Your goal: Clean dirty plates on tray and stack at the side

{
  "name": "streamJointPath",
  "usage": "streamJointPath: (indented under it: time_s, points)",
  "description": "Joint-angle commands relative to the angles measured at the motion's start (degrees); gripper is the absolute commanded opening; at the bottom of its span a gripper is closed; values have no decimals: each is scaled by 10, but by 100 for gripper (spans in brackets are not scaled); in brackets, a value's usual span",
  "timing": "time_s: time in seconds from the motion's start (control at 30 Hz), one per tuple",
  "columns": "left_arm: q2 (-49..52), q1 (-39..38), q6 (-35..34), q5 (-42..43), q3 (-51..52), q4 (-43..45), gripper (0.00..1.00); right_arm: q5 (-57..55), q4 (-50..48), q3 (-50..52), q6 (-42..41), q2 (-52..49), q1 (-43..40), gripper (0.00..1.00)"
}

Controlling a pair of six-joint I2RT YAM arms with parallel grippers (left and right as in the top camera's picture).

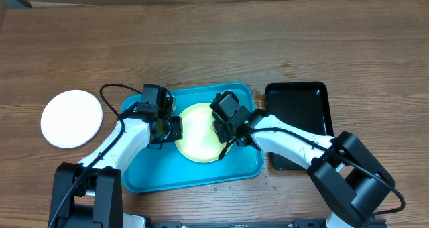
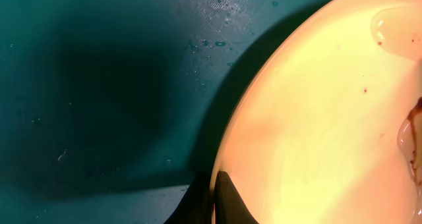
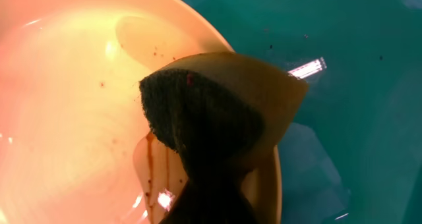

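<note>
Left gripper (image 1: 169,128): clenched on the left rim of the yellow-green plate (image 1: 198,131). In the left wrist view its dark fingers (image 2: 227,201) meet right at the plate's edge.
Right gripper (image 1: 226,129): clamped on a sponge (image 3: 217,112) (the fingers are mostly lost in shadow below it).
Sponge: yellow with a dark scouring face, pressed onto the plate's surface near its right rim.
Yellow-green plate: inside the tray (image 1: 154,174), in its upper middle, between the two grippers. Brown smears (image 3: 155,168) and small dark specks show beside the sponge. Whether the gripped edge is lifted cannot be told.
Tray: turquoise, on the wooden table (image 1: 201,40), with droplets on its floor.
White plate (image 1: 72,118): on the table, well left of the tray.
Black tray (image 1: 298,114): just beside the turquoise tray's right edge.
</note>
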State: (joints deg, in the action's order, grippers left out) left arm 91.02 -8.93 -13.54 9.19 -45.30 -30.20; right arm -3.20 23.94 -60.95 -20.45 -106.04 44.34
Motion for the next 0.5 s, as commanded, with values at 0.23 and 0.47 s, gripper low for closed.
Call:
streamJointPath:
  time_s: [0.23,0.47]
  points:
    - [3,-1,-8,-2,4,2,4,35,-16,46,-122,-8,30,4]
    - [3,-1,-8,-2,4,2,4,33,-17,47,-194,-8,45,4]
